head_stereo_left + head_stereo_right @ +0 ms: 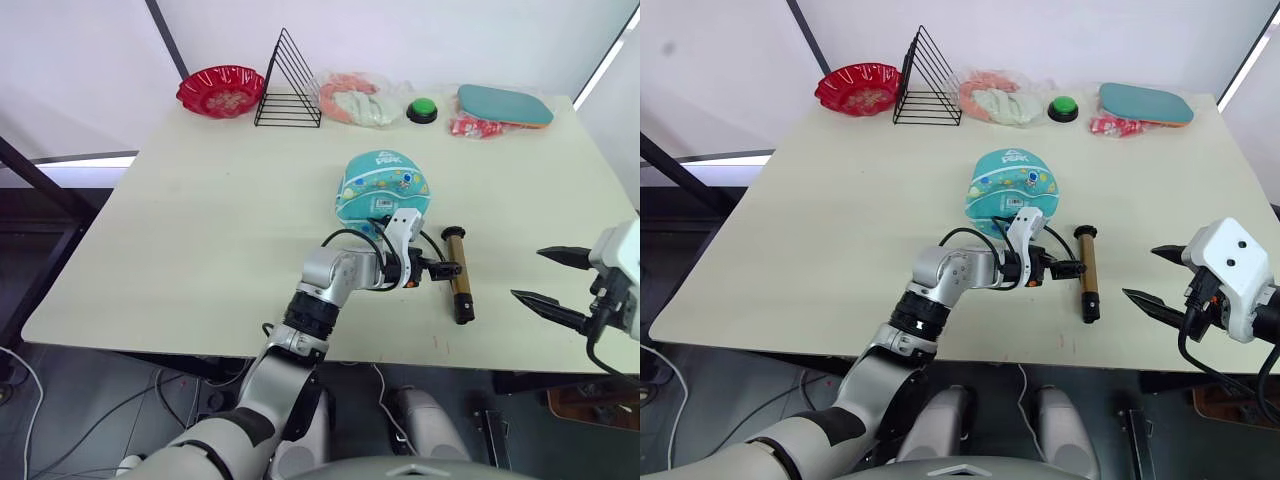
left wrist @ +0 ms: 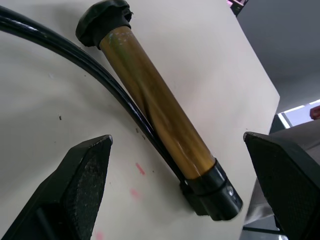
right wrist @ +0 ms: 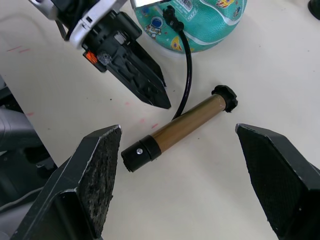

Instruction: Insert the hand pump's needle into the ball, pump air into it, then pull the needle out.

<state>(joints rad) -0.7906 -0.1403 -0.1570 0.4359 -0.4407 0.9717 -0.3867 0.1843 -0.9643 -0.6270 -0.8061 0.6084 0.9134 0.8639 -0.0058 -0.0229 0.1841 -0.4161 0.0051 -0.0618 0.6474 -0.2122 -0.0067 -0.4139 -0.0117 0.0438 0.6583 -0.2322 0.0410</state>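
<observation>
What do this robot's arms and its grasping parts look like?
The left arm is silver-grey metal with a ribbed black ring at the joint and black cables looping beside its white wrist block. Its end effector has two black, pointed fingers and a small orange mark on the base. The right end effector has a white housing with two dark dots, a black cable, and two black tapered fingers.

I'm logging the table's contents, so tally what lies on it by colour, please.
Red: 2, the bowl and the packet
Teal: 2, the ball and the paddle
Black: 1, the wire rack
Gold: 1, the hand pump
Green: 1, the button
Pinkish: 1, the bagged item
Total: 8
</observation>
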